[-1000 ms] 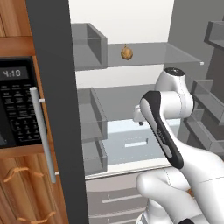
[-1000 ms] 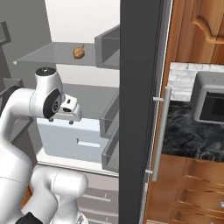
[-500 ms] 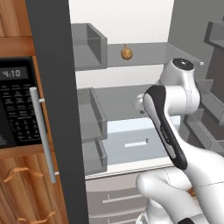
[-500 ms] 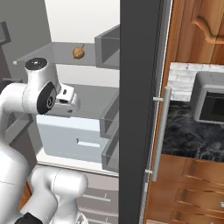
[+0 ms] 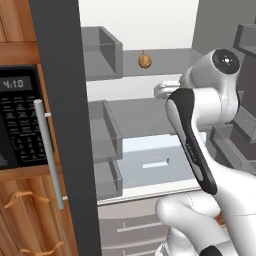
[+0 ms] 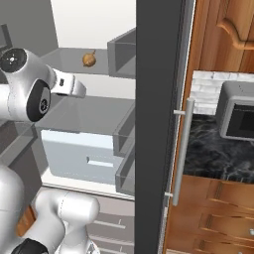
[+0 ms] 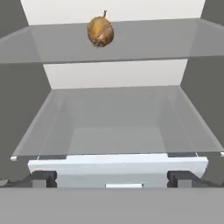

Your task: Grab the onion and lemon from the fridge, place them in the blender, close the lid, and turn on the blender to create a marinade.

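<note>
Tan-brown and round, the onion [image 5: 144, 60] sits on the upper shelf [image 7: 144, 41] of the open fridge [image 5: 62, 150], toward the front, with its pointed tip up. You see it from the hand camera high and a little left of centre [image 7: 100, 31], and from the right base camera just above and to the right of the arm's wrist [image 6: 89, 59].

The claw [image 7: 111, 177] is spread wide and grasps nothing: its two dark tips stand far apart at the bottom of the hand view, one low left and one low right [image 7: 183, 178]. It points into the fridge at the level of the middle glass shelf [image 7: 118, 131], below the onion and well short of it. A pale drawer [image 6: 79, 156] lies under that shelf.

The step in hand appears to be the reach for the onion, the first of the two things to fetch; the task is judged to be near its start. You see no lemon in these pictures, so its place cannot be told.

For the next move, you would raise the claw to the upper shelf, centre it on the onion, push forward until the tips pass either side of the bulb, then close. Watch the front edge of the upper shelf as you rise.
</note>
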